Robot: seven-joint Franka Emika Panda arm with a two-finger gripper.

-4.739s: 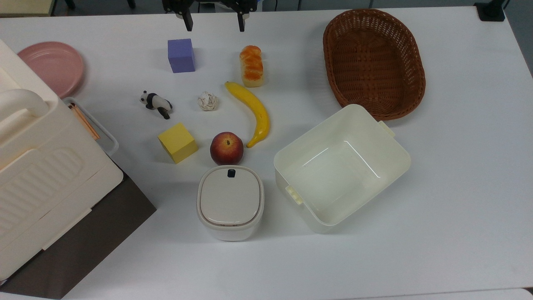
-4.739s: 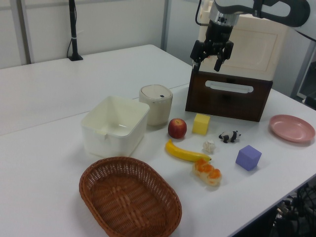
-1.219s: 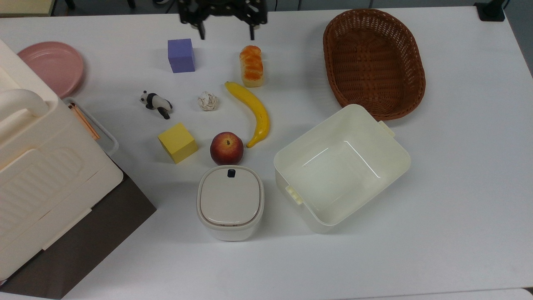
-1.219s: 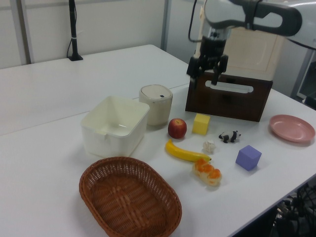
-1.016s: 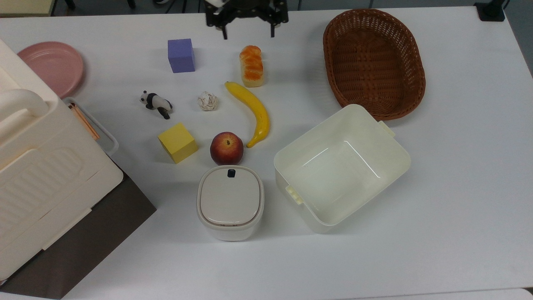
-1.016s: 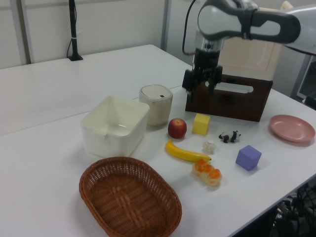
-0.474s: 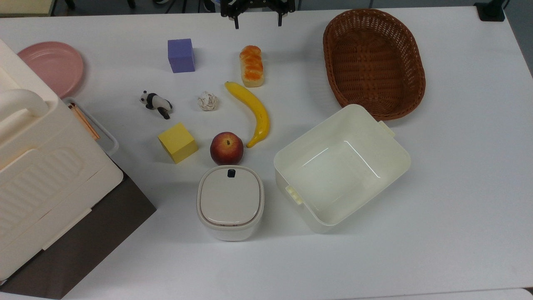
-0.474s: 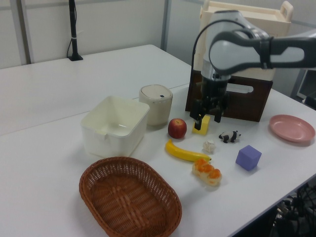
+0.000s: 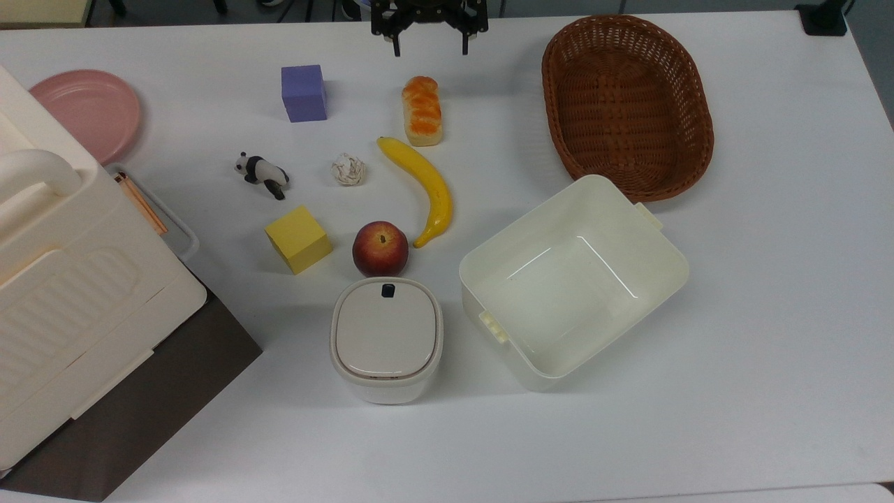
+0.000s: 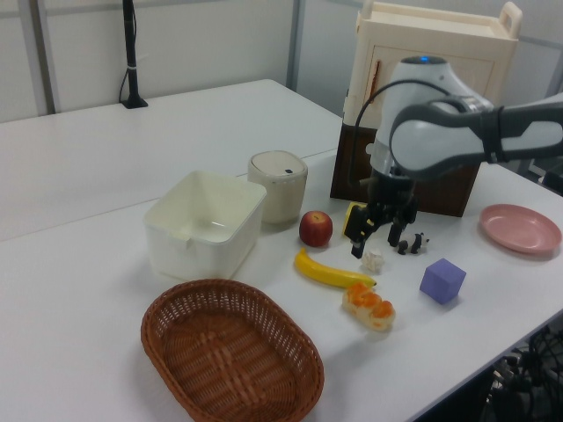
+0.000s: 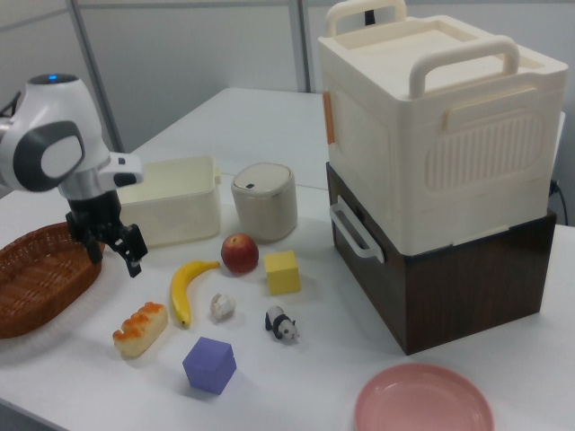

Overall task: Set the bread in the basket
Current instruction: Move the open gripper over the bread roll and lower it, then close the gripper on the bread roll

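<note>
One gripper [image 9: 429,47], fingers apart and empty, hovers above the bread [image 9: 422,110]; next comes descent, grasp, then the basket [image 9: 688,150].

White and grey arm [image 10: 449,132], black gripper [image 10: 383,233]

Rounded glossy shells are seen, with a small blue light on the top joint and a black cable along the wrist.

Bread [image 9: 422,111]: orange-topped cream loaf, flat on table. Basket [image 9: 627,105]: brown oval wicker, near table corner.
</note>
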